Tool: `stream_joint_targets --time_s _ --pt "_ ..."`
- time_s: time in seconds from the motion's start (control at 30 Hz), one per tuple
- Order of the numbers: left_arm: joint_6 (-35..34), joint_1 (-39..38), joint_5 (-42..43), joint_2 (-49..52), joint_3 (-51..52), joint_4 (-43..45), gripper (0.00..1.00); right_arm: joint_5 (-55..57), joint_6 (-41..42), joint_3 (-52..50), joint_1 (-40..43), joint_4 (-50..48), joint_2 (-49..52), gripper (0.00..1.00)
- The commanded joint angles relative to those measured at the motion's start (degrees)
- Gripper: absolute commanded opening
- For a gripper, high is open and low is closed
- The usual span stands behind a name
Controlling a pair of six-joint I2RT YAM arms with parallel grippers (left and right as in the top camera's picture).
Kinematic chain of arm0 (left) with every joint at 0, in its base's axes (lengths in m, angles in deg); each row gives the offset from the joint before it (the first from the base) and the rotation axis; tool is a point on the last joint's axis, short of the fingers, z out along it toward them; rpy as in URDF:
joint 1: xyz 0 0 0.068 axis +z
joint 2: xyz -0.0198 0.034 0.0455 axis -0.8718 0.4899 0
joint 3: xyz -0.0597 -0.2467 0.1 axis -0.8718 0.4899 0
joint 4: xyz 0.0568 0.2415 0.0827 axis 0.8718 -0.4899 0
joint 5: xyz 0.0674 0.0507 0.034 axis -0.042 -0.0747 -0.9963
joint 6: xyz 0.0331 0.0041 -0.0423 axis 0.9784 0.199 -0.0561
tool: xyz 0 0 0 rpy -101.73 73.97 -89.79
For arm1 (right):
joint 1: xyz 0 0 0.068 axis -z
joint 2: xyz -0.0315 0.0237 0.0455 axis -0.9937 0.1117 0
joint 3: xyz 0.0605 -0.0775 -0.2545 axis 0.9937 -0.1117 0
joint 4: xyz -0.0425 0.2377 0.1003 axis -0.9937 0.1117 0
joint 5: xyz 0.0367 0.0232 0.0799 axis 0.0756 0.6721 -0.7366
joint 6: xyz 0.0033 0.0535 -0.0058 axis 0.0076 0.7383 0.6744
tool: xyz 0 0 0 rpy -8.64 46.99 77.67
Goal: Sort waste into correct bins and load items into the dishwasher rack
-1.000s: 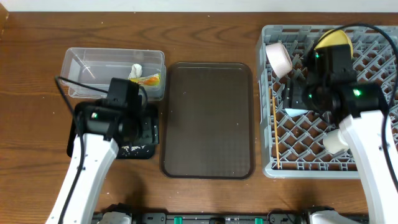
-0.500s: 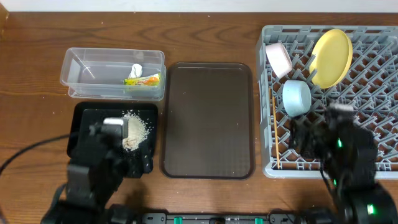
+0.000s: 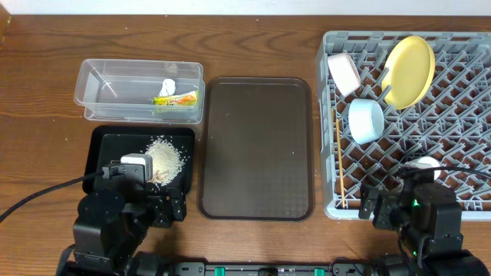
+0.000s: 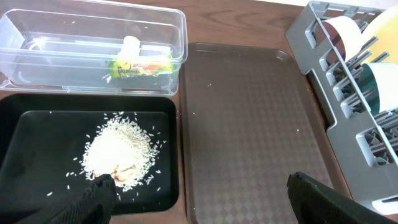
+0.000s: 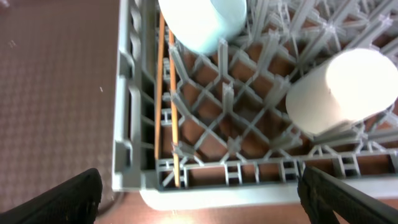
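The grey dishwasher rack (image 3: 460, 115) holds the yellow plate (image 3: 409, 70), white bowl (image 3: 344, 73), light-blue bowl (image 3: 366, 120), white cup (image 3: 423, 163) and chopsticks (image 3: 337, 153). The clear tub (image 3: 107, 92) holds the snack wrapper (image 3: 178, 97) and white scrap (image 3: 169, 84). The black tray (image 3: 107, 149) holds the rice bits (image 3: 165, 156). My left gripper (image 3: 134, 201) is open and empty over the black tray's front edge (image 4: 199, 205). My right gripper (image 3: 410, 208) is open and empty over the rack's front rim (image 5: 199, 205).
The dark-brown serving tray (image 3: 257, 146) lies empty between the bins and the rack. In the right wrist view the chopsticks (image 5: 168, 106) lie along the rack's left wall, with the cup (image 5: 339, 90) on its side to the right.
Both arms have moved. The right arm pulled back to the rack's front rim, uncovering the plate and blue bowl. The left arm rose over the black tray, uncovering more of the rice.
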Motion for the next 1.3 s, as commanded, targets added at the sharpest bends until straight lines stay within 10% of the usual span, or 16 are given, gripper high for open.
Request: stream_joint_targets --time_s 0.0,0.5,1.27 --pt "0.83 -0.17 -0.04 -0.26 0.61 0.0 0.91 0.59 0.72 -0.39 -0.39 1.75 -0.22 0.99" --pt "0.81 -0.17 -0.04 -0.26 0.61 0.0 0.91 2.38 -3.32 -0.98 -0.48 -2.16 -3.78 0.99" --pt "0.81 -0.17 -0.04 -0.26 0.61 0.0 0.91 -2.01 -13.9 -35.5 3.34 -59.06 -27.76 0.99"
